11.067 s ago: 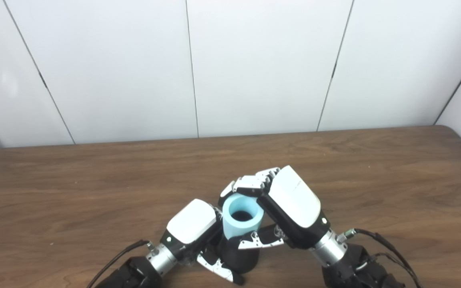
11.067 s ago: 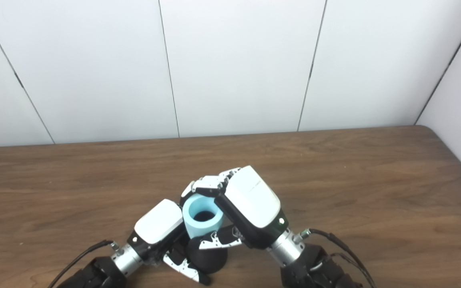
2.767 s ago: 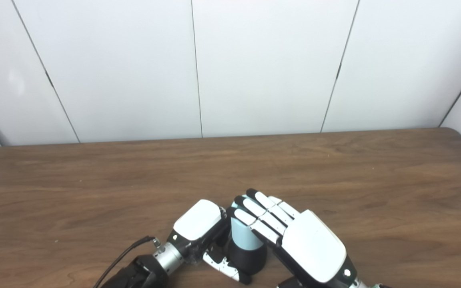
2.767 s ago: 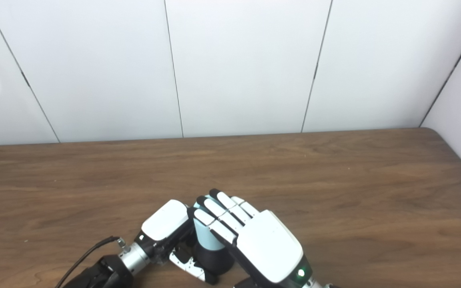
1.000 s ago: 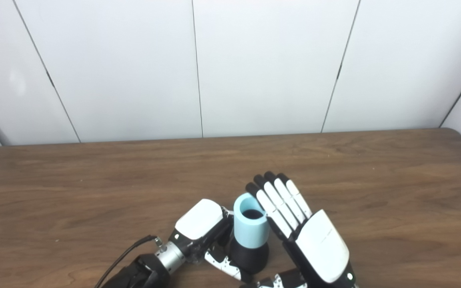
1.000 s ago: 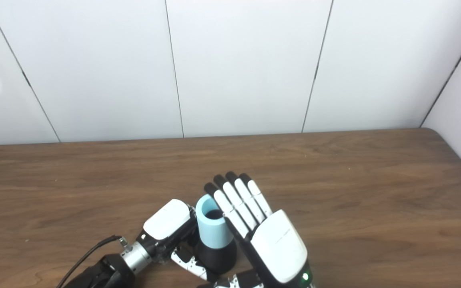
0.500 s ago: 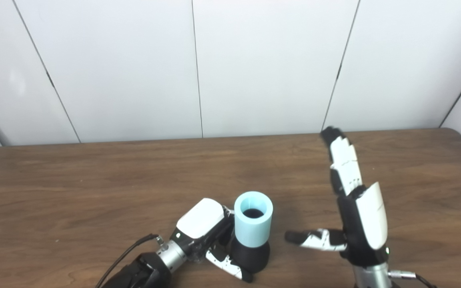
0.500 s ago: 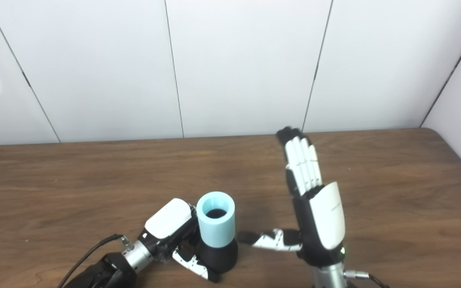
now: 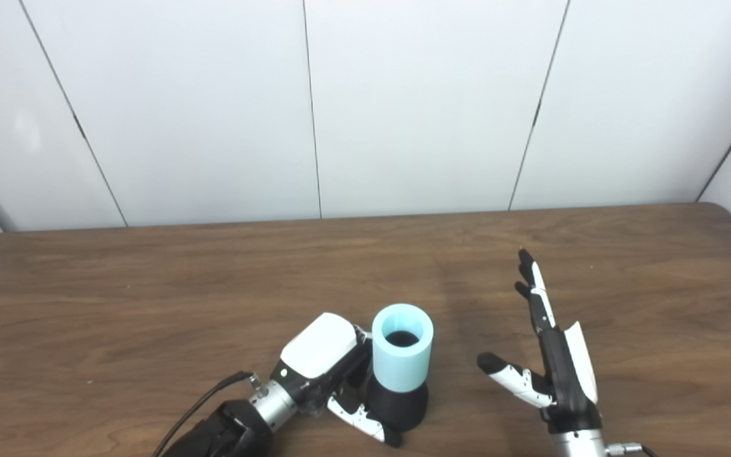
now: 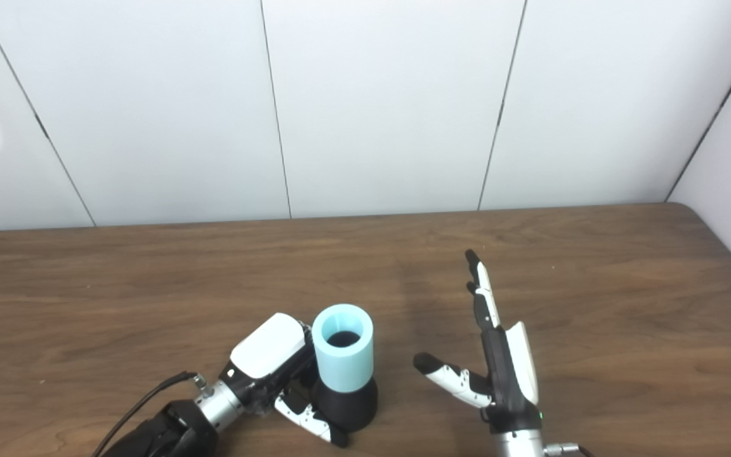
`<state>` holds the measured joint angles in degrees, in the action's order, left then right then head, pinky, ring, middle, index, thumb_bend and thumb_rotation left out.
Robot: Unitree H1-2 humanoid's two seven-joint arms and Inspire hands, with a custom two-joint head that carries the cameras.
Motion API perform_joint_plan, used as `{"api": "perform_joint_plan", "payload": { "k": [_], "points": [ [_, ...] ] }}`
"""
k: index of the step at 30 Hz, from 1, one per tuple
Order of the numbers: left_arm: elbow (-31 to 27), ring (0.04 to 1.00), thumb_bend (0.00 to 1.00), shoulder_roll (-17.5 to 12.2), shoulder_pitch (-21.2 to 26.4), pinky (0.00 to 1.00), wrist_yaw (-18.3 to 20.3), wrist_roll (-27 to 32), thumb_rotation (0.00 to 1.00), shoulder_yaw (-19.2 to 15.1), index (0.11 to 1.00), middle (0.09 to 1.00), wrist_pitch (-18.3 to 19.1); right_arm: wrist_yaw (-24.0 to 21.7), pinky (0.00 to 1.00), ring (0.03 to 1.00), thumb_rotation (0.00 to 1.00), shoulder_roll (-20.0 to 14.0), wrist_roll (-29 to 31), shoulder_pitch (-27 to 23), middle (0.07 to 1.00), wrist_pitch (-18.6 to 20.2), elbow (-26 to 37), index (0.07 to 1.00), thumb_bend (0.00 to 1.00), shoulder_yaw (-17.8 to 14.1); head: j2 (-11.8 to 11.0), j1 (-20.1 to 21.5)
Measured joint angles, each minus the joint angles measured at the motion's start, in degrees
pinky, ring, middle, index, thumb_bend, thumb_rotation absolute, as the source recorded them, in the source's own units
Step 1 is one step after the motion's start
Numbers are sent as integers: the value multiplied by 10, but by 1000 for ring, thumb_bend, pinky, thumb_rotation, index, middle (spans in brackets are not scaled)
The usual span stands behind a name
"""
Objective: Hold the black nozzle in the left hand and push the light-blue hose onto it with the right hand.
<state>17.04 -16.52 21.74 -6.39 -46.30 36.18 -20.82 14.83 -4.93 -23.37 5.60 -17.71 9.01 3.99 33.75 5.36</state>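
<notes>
Two hands differ: the left hand grips the black nozzle on the table; the right hand is spread, empty, well apart. The light-blue hose stands on the nozzle — possibly unseated. Risk — releasing may topple it.

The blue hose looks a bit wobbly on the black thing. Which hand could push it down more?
The right hand: it is open and free beside the light-blue hose. The left hand is busy, fingers wrapped around the black nozzle on the wooden table.
</notes>
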Motion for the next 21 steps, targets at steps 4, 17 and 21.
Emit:
{"api": "perform_joint_plan", "payload": {
  "k": [4,17,21],
  "points": [
    [2,127,520,0,2,78,-14,-18,42,-1,483,203,0,-7,941,991,859,2,-1,0,1000,9,0,995,856,-6,0,-1],
    [46,155,521,0,31,104,-66,-64,44,1,483,243,0,-14,967,996,875,6,-19,1,1000,36,-3,985,864,-12,-1,-1],
    [54,155,521,0,36,104,-73,-67,45,1,483,241,1,-14,981,1000,865,6,-20,1,1000,36,-8,989,866,-13,0,0]
  ]
}}
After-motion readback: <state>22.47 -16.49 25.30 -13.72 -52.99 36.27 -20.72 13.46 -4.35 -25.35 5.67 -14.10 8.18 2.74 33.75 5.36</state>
